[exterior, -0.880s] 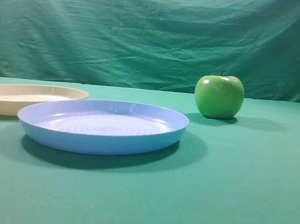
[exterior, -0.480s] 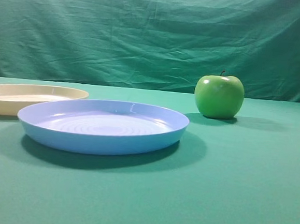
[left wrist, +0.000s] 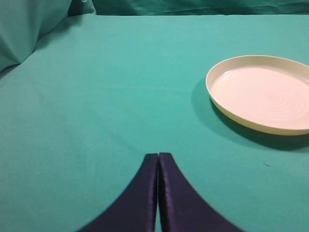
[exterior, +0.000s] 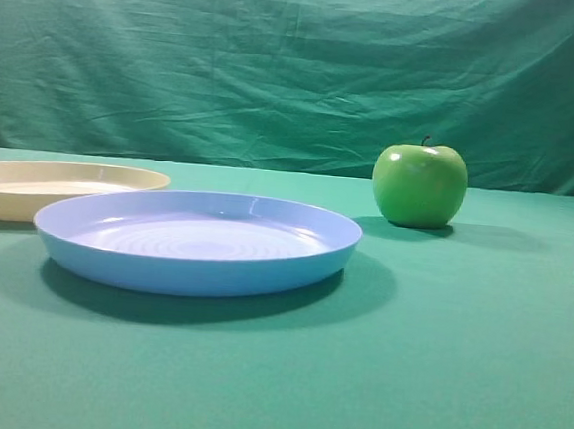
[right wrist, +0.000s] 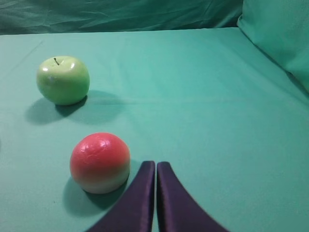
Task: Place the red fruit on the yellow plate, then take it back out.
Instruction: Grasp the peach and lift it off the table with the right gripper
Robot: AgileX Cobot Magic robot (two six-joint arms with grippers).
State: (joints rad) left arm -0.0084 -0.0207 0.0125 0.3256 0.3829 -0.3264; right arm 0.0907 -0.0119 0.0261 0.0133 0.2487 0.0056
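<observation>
Green cloth, red fruit [right wrist: 100, 162] (pale underneath) beside closed right hand [right wrist: 156, 166], left hand [left wrist: 158, 157] closed

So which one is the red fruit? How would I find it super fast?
Look on the green table, just ahead of the right gripper. Two round fruits sit there apart from each other, and the red fruit is the nearer one. It is red fading to pale underneath with no stem, unlike the shiny green apple.
</observation>
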